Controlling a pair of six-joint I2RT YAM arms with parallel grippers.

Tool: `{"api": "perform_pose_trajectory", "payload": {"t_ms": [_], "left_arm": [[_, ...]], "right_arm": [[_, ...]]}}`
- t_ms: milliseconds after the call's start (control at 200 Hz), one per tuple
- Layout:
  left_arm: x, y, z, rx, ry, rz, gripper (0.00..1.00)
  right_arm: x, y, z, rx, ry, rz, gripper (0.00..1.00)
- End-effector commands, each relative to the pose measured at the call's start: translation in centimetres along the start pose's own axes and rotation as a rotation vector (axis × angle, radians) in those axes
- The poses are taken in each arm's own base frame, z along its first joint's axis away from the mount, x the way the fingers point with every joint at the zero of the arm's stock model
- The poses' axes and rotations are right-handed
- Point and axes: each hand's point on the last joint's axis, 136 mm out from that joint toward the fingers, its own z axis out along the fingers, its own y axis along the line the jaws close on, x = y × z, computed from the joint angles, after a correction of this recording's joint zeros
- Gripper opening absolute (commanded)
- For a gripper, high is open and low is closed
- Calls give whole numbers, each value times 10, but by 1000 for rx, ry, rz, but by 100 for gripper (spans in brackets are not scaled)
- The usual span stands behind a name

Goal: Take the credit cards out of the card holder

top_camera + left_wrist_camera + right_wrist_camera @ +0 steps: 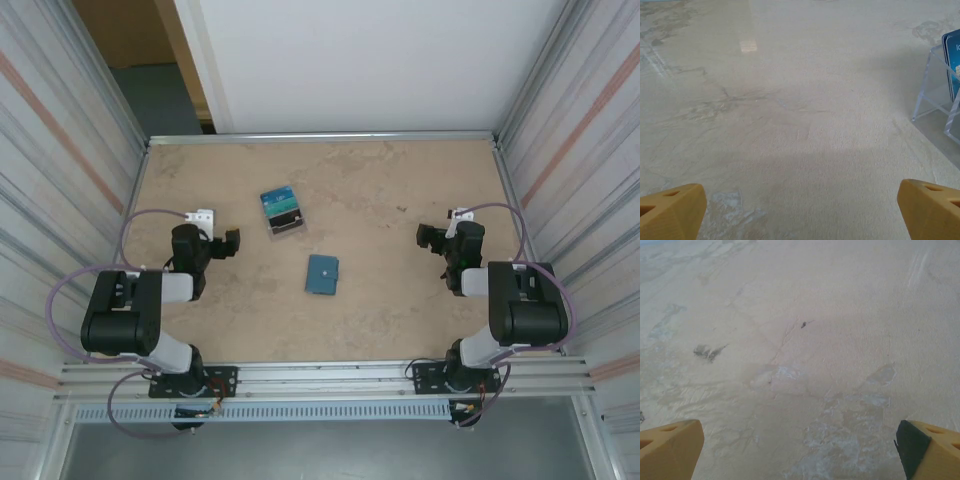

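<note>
Left of the card holder point(322, 274), left tool point(231, 243) sits over bare bench point(400, 190), fingers point(670, 212) spread wide, nothing between them. Right of the card holder, right tool point(426, 238) is the same: jaws wide apart, empty. Card holder lies flat and closed mid-bench, apart from both tools. Beyond it, slightly left, credit cards point(281, 211) sit in a clear stand point(931, 86).

Teal-blue card holder point(322, 274), mottled beige tbl point(400, 310)
</note>
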Motion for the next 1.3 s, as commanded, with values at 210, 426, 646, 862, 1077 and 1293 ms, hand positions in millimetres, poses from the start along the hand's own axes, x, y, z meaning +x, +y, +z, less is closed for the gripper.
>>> {"api": "perform_pose_trajectory", "payload": {"t_ms": [210, 426, 646, 862, 1077, 1293], "left_arm": [[-19, 4, 3, -3, -62, 25, 99], [-20, 4, 3, -3, -62, 26, 99], [-19, 4, 3, -2, -59, 27, 99], [-19, 4, 3, -3, -59, 26, 99], [-20, 3, 3, 0, -63, 29, 99], [-26, 2, -1, 7, -64, 29, 99]], "right_arm": [[-19, 1, 4, -13, -56, -27, 99], [-19, 1, 4, -11, -57, -27, 99], [-19, 1, 4, -11, -56, -26, 99], [-20, 1, 4, -11, -58, -26, 99], [-20, 2, 4, -14, -60, -29, 99], [-23, 1, 4, -5, -44, -29, 99]]}}
